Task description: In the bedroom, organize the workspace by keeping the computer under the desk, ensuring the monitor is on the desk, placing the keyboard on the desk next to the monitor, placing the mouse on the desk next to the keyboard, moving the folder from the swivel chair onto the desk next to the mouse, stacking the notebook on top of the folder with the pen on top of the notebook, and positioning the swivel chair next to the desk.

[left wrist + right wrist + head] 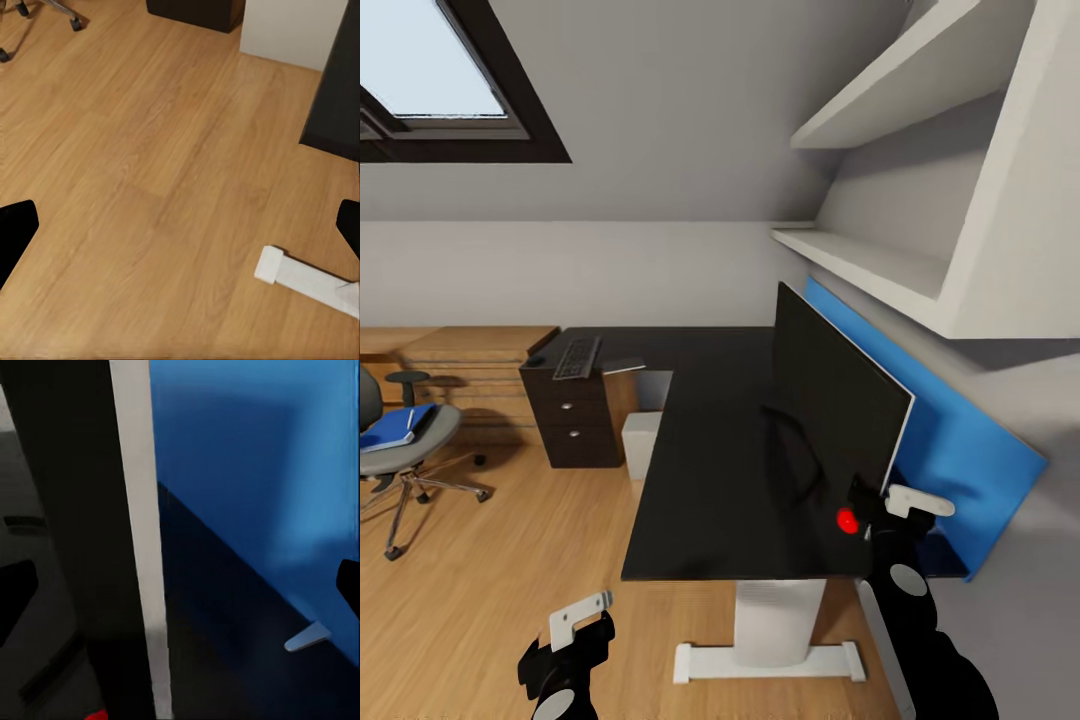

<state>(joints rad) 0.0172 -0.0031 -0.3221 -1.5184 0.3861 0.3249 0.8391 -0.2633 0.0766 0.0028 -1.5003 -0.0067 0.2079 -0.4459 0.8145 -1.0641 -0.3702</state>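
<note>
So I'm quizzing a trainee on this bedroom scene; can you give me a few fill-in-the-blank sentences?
1. The blue folder lies on the seat of the ____.
2. The keyboard rests on the black ____, above the drawer unit.
3. The monitor stands upright in front of a ____ back panel.
4. The right gripper is at the monitor's near ____.

Missing words: swivel chair; desk; blue; edge

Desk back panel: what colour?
Bright blue back panel, behind the monitor; clearest in the head view.

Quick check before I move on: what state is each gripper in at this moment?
Left gripper: open, holding nothing, hanging over the floor.
Right gripper: open, its fingers straddling the monitor edge, not closed on it.
</note>
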